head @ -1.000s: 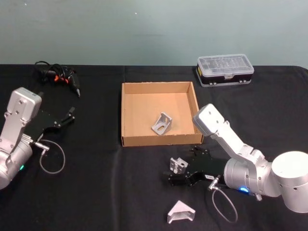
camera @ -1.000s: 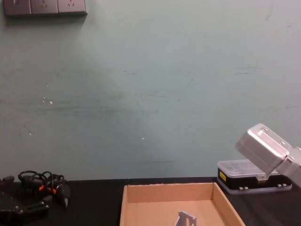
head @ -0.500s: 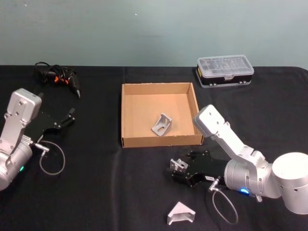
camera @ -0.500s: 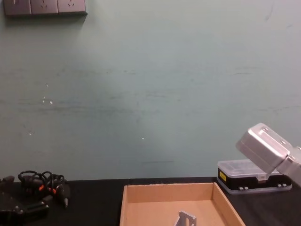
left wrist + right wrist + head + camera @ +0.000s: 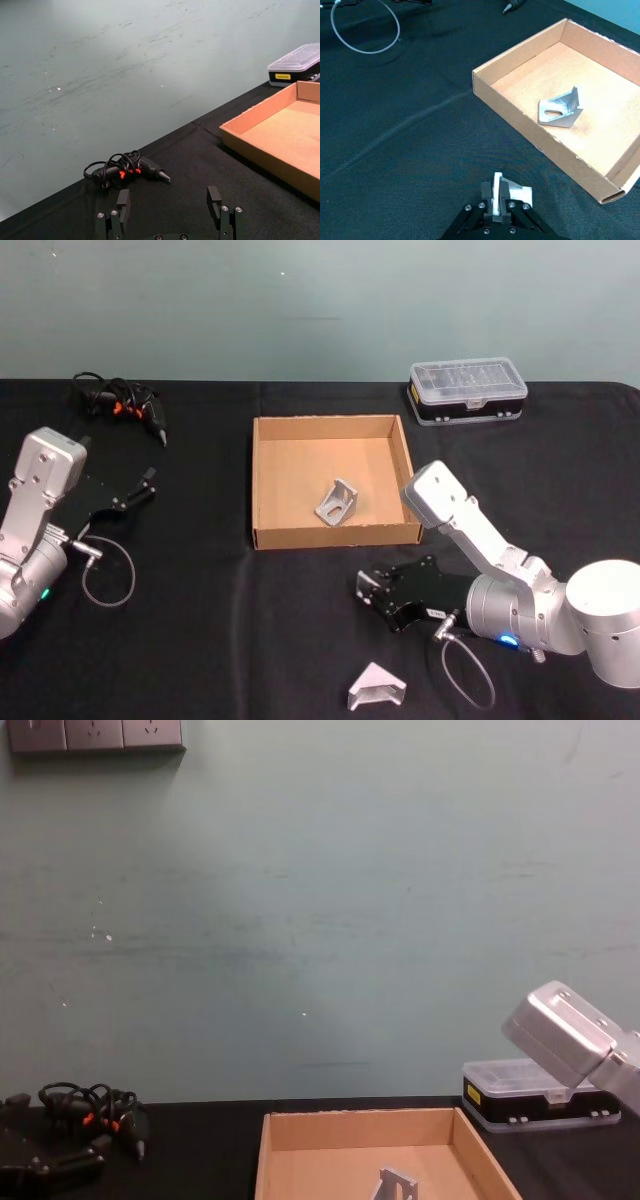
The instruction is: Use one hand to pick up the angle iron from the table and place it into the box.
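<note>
My right gripper [image 5: 368, 592] hangs just in front of the box's near wall, shut on a small silver angle iron [image 5: 514, 192] that shows between its black fingers [image 5: 496, 206]. The tan cardboard box [image 5: 262, 480] lies in the middle of the black table [image 5: 200, 620]. A second angle iron [image 5: 338, 502] lies inside the box [image 5: 506, 102], also seen from the side [image 5: 395, 1185]. A third angle iron [image 5: 376, 685] rests on the table near the front edge. At the table's left side my left gripper [image 5: 169, 207] stands open and idle.
A clear-lidded plastic case [image 5: 467, 388] sits at the back right. A black hot glue gun with a coiled cord [image 5: 122, 400] lies at the back left. Grey cable loops hang by both wrists [image 5: 105, 575].
The right gripper has closed on the angle iron, which is now mostly hidden by the fingers in the head view. The left arm barely shifted.
</note>
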Controlling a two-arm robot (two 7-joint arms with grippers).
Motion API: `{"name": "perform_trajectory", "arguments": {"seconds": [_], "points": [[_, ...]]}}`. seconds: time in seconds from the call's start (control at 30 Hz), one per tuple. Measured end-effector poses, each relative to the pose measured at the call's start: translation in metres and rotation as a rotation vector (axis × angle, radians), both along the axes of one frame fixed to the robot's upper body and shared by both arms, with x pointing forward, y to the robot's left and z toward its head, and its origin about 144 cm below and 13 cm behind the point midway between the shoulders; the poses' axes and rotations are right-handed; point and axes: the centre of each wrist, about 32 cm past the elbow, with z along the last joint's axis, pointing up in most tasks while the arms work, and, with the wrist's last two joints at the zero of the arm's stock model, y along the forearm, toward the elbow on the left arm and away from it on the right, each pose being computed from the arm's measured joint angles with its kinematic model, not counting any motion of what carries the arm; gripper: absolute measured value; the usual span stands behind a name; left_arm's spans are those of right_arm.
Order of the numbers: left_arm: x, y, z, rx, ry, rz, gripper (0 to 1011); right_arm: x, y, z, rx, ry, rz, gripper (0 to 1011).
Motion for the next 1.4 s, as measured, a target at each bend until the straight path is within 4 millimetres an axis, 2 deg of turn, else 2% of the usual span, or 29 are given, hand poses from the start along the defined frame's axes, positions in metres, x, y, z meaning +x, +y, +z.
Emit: {"name": "perform_trajectory", "arguments": {"seconds": [0.03,0.1,0.53,0.9,1.13,1.4], "points": [[0.000,0.000,0.000,0.000,0.000,0.000,1004,0.000,0.000,0.000,0.000,0.000,0.000,92],[0.000,0.000,0.000,0.000,0.000,0.000,1005,0.000,0.000,0.000,0.000,0.000,0.000,79],[0.000,0.000,0.000,0.000,0.000,0.000,1005,-0.002,-0.001,0.001,0.008,-0.018,0.005,79],[0.000,0.000,0.000,0.000,0.000,0.000,1004,-0.005,-0.006,0.018,0.046,-0.097,-0.002,79],[0.000,0.000,0.000,0.000,0.000,0.000,1005,0.007,0.002,0.033,0.079,-0.183,-0.030,79],[0.000,0.000,0.000,0.000,0.000,0.000,1005,0.033,0.008,0.034,0.105,-0.247,-0.083,79]]}}
